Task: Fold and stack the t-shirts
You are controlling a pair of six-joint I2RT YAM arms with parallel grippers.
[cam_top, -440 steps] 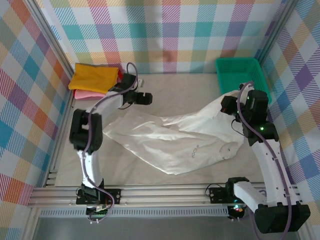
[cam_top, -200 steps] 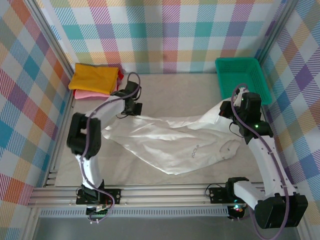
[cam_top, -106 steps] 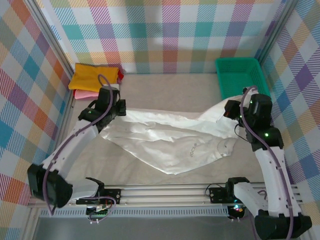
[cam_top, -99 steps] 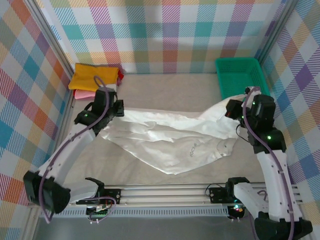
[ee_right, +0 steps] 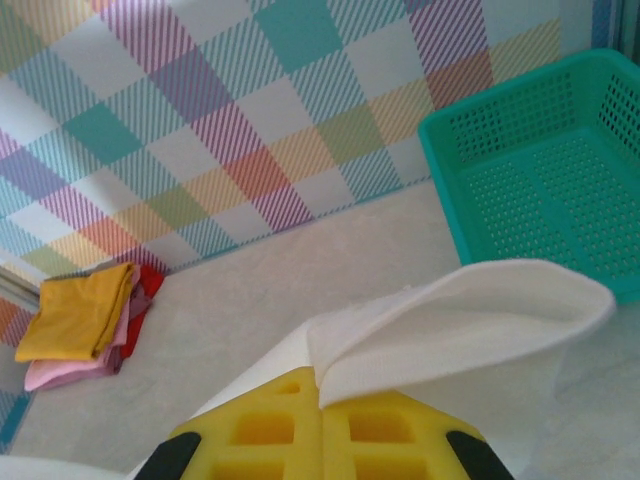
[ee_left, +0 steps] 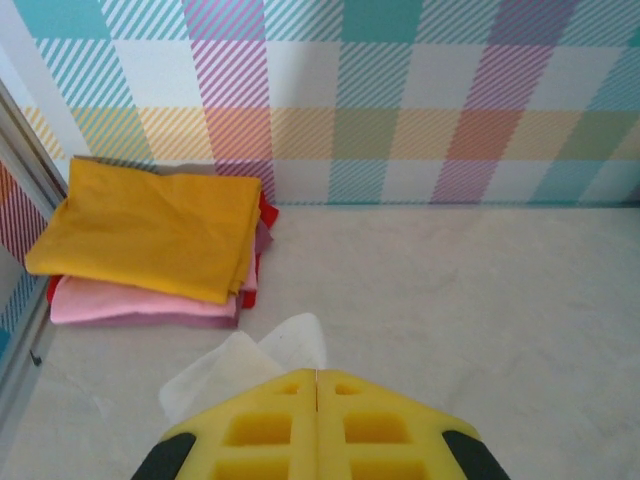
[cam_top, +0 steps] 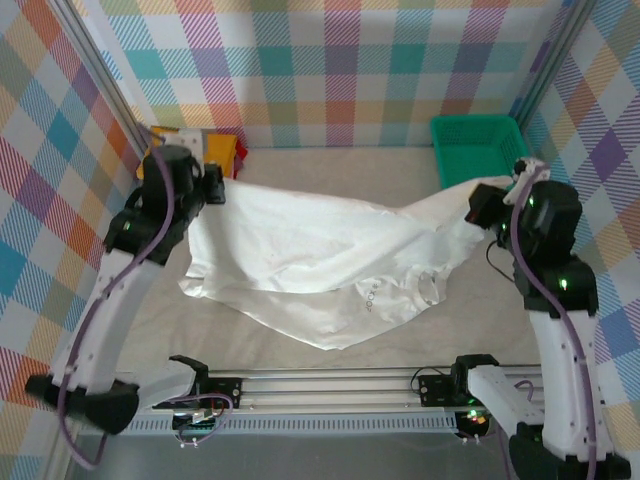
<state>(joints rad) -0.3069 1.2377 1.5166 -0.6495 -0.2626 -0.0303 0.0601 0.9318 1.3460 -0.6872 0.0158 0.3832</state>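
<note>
Shirt: white tee [cam_top: 320,260] stretched btw both arms, far edge looks lifted, rest sagging onto counter [cam_top: 330,170]; chest mark faces up toward the near side
Left fingers [ee_left: 262,430]: clenched on one corner of the tee, bit of white cloth poking out past the tips; up by the far-left corner, near the stack
Right fingers [ee_right: 268,432]: clamped on the other end, fold of cloth bulging out above them; close to green basket [ee_right: 540,170]
Why held like this: imo pulling the two ends apart takes out slack + wrinkles so it can go down flat b4 folding
Stack: yellow tee [ee_left: 150,225] on top of pink tee [ee_left: 140,300], red tee [ee_left: 266,212] peeking out at the side; tucked in the corner, out of the way, prob where the white one ends up
Risk: pinches look small; corner could slip if arms pull wider
</note>
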